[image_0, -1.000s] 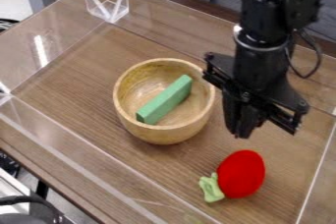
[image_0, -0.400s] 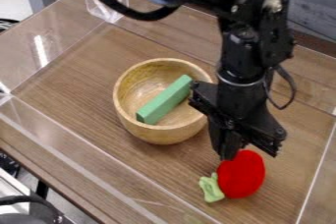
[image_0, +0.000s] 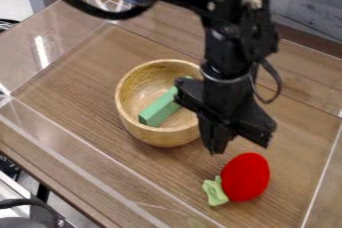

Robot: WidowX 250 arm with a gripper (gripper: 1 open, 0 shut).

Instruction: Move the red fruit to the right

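The red fruit (image_0: 245,175) lies on the wooden tabletop at the front right, its light green leafy end pointing left. My gripper (image_0: 222,144) hangs point-down just up and left of the fruit, between it and the wooden bowl (image_0: 160,134). Its fingers are shut, nothing is between them, and they stand apart from the fruit. A green rectangular block (image_0: 160,109) rests slanted inside the bowl, partly hidden by the arm.
Clear acrylic walls (image_0: 107,7) fence the wooden tabletop on all sides, and the right wall runs close past the fruit. The black arm (image_0: 234,42) comes down from the top over the bowl's right rim.
The arm has swung left and down from the right side to just beside the bowl. The jaws stayed shut. The red fruit has stayed in place.
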